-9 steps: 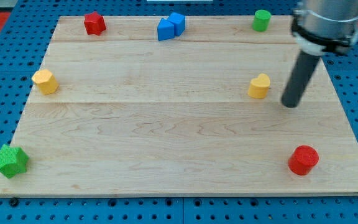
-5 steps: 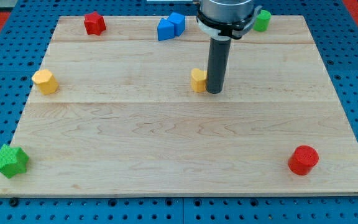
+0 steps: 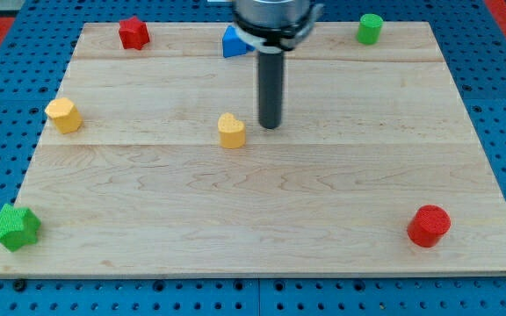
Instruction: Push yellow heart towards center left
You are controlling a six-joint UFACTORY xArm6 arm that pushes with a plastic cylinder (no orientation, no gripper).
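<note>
The yellow heart (image 3: 231, 130) lies near the middle of the wooden board (image 3: 262, 219), a little left of centre. My tip (image 3: 271, 125) stands just to the heart's right and slightly above it in the view, with a small gap between them. The dark rod rises from the tip toward the view's top and hides part of the blue block (image 3: 233, 41).
A yellow hexagon (image 3: 63, 115) sits at the board's left edge. A red star (image 3: 133, 32) is at the top left, a green cylinder (image 3: 370, 28) at the top right, a red cylinder (image 3: 429, 226) at the bottom right, a green star (image 3: 13, 226) at the bottom left.
The yellow heart has slid from the board's right side to left of centre. My tip moved left with it, pushing from its right; a small gap now shows between them.
</note>
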